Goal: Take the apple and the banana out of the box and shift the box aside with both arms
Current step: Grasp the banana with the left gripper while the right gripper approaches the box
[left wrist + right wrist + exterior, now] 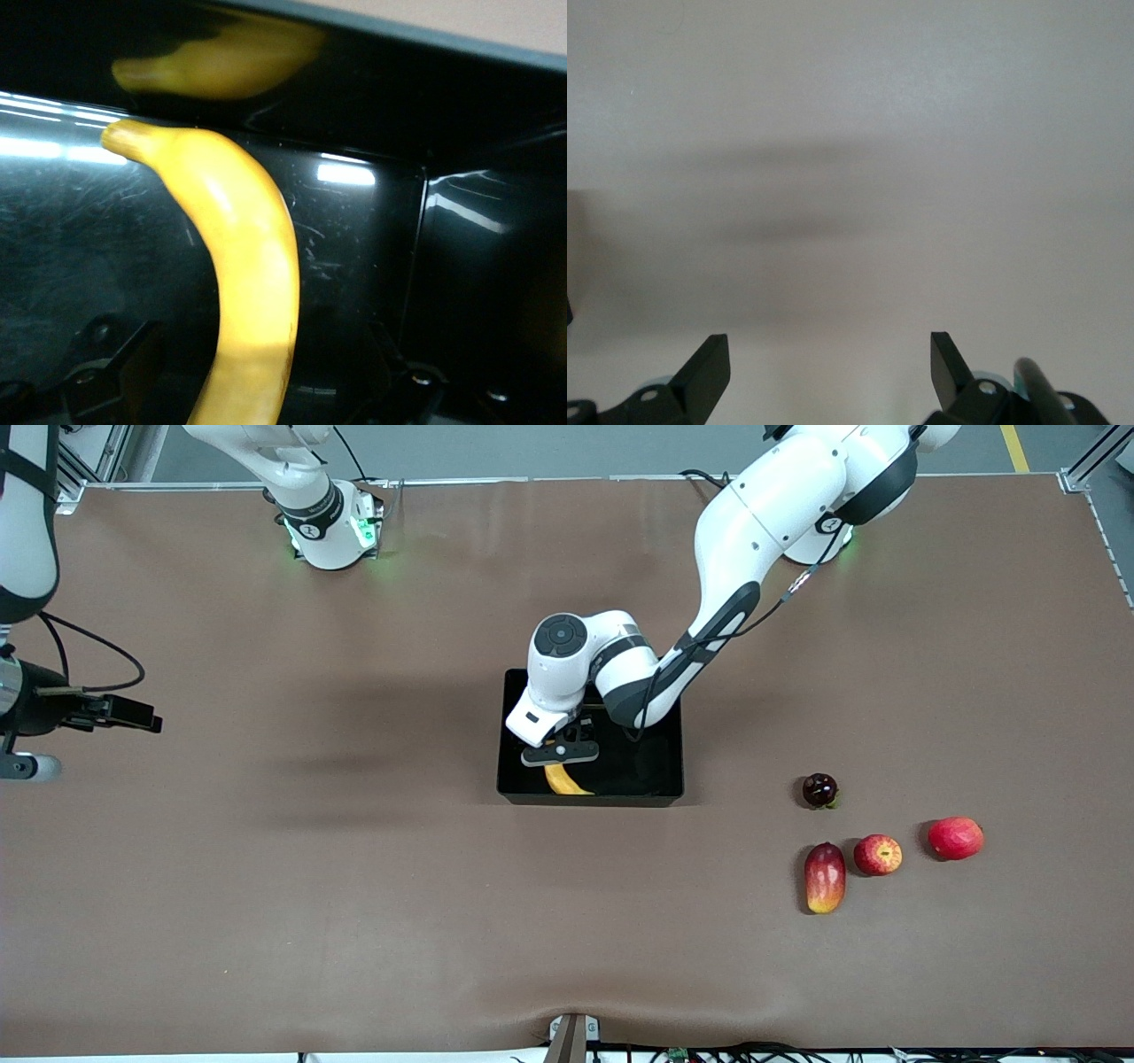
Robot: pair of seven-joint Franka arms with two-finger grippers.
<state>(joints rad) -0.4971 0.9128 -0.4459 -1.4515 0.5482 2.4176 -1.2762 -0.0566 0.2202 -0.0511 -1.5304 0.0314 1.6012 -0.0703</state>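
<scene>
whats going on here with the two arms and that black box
The left gripper is down inside the box, its open fingers on either side of the banana, which lies on the box floor; no grip is made yet. The apple is already out on the table, toward the left arm's end, among three other fruits. The right gripper waits, open, over bare table at the right arm's end.
</scene>
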